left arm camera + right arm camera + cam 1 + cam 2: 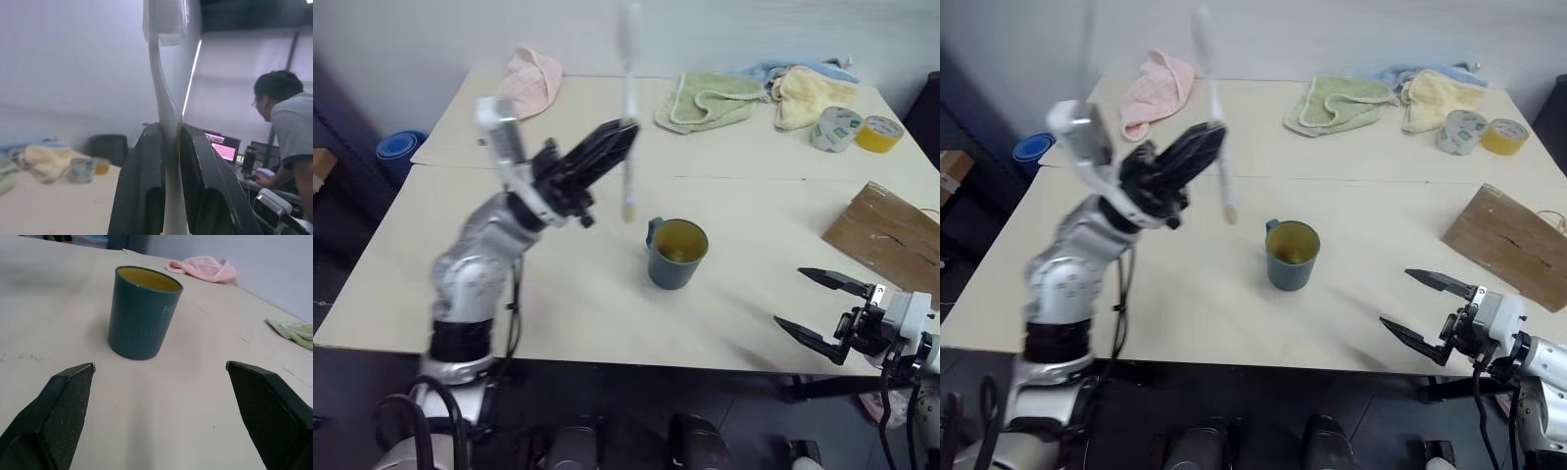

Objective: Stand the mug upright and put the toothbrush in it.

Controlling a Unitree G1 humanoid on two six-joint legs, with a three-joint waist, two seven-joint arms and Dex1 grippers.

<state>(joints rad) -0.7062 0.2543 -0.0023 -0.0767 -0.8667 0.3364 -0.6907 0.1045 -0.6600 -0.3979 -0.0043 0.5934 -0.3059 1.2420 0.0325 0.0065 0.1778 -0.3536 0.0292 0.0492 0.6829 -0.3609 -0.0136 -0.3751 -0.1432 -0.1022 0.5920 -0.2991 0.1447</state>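
The left arm was raised over the table (607, 323), bent at the elbow, its wrist angled up and toward the middle. The left gripper (625, 132) was clamped tight on the toothbrush (629, 117), which stood nearly upright in the air, white head at the top and pale yellow handle hanging down past the fingers (142, 186). The handle's end hovered above the tabletop, a little to the left of the mug (676, 254). That slate-blue mug stood upright near the middle of the table, closer to the front edge, mouth open to the ceiling. The right gripper (820, 305) was held low and level over the front right part of the table, pointing inward at the mug, jaws spread wide and holding nothing.
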